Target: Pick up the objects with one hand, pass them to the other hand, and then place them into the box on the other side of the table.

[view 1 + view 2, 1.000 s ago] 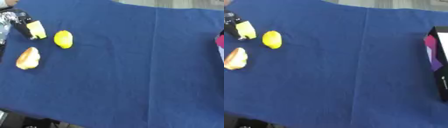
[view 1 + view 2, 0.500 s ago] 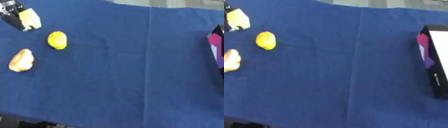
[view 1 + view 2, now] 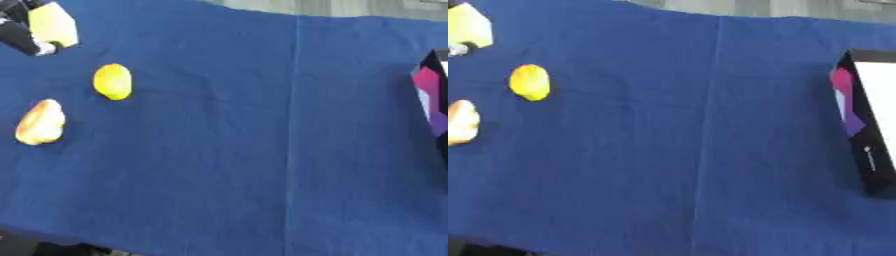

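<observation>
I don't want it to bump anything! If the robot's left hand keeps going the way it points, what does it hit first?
Possibly the lemon. The left robot hand, holding a yellow thing, seems to point away from the top left corner, roughly toward the lemon. Depth is unclear.

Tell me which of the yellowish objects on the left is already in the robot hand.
The pale yellow block at the top left corner: the left robot hand holds it. The round yellow lemon and the orange-yellow piece lie untouched on the blue cloth.
</observation>
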`<action>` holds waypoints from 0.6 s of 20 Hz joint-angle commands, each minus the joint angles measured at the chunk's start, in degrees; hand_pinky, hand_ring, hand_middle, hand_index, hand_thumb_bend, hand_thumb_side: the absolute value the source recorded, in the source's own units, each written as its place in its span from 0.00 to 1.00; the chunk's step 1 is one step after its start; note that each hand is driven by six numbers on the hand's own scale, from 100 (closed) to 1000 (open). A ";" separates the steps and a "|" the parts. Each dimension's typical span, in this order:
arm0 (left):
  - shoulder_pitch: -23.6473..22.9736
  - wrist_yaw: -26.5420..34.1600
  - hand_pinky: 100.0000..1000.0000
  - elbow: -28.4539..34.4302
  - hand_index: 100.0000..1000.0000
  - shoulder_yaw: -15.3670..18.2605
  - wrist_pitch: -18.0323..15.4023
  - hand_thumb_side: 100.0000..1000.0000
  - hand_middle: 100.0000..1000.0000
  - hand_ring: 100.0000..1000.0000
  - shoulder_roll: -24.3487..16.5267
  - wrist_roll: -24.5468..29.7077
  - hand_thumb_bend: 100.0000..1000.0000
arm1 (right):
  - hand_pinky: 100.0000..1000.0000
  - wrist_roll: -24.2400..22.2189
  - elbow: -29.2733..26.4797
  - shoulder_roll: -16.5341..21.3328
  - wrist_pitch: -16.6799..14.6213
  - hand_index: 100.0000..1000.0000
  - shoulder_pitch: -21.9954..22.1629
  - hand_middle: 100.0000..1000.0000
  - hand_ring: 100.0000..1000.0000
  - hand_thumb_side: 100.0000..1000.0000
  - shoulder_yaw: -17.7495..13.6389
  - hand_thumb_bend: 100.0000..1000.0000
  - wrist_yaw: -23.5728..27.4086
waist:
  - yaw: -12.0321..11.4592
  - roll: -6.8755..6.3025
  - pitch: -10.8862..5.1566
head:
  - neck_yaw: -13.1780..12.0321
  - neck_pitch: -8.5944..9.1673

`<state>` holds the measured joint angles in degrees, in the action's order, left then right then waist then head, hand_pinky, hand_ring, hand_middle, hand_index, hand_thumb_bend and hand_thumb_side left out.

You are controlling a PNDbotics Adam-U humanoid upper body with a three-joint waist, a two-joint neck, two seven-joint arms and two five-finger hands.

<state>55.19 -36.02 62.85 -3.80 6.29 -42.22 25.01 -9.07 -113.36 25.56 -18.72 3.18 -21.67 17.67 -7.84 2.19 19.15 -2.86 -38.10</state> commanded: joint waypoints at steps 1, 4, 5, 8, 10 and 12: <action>-0.10 2.81 0.73 3.64 0.41 -0.36 0.04 0.00 0.51 0.55 -0.39 -2.25 0.00 | 0.92 -0.63 -1.24 5.17 -1.66 1.00 -1.17 1.00 1.00 0.41 0.90 0.00 3.02 | -0.03 0.55 -2.43 | 0.24 0.37; -1.30 5.49 0.73 6.10 0.41 -1.18 -0.02 0.00 0.51 0.54 0.74 -3.96 0.00 | 0.92 -1.72 -1.24 8.45 -2.09 1.00 -3.09 1.00 1.00 0.41 2.17 0.00 5.30 | 0.00 0.66 -2.75 | 0.34 0.12; -1.61 6.15 0.74 6.76 0.41 -1.54 0.02 0.00 0.51 0.54 1.04 -4.24 0.00 | 0.92 -2.05 -1.24 9.52 -2.29 1.00 -3.80 1.00 1.00 0.41 2.57 0.00 6.09 | 0.02 0.70 -2.85 | 0.39 0.05; -2.39 7.56 0.74 8.63 0.41 -2.78 -0.01 0.00 0.51 0.54 2.29 -4.80 0.00 | 0.92 -3.06 -1.24 12.96 -2.52 1.00 -6.32 1.00 1.00 0.41 3.94 0.00 8.27 | 0.11 0.82 -3.16 | 0.62 -0.14; -2.78 7.93 0.74 9.76 0.41 -3.46 -0.14 0.00 0.51 0.54 3.01 -5.04 0.00 | 0.91 -3.69 -1.24 14.48 -2.13 1.00 -7.70 1.00 1.00 0.41 4.74 0.00 9.22 | 0.13 0.89 -3.29 | 0.80 -0.23; -3.09 8.37 0.74 11.11 0.41 -4.28 -0.48 0.00 0.50 0.54 4.19 -5.18 0.00 | 0.91 -4.67 -1.24 16.13 -1.34 1.00 -9.77 1.00 1.00 0.41 6.01 0.00 9.90 | 0.05 0.96 -3.45 | 1.18 -0.38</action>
<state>51.34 -28.09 72.25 -7.98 6.02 -37.38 20.14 -13.10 -113.36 38.68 -20.23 -6.05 -15.86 26.67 -7.81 2.54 18.37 -1.98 -38.27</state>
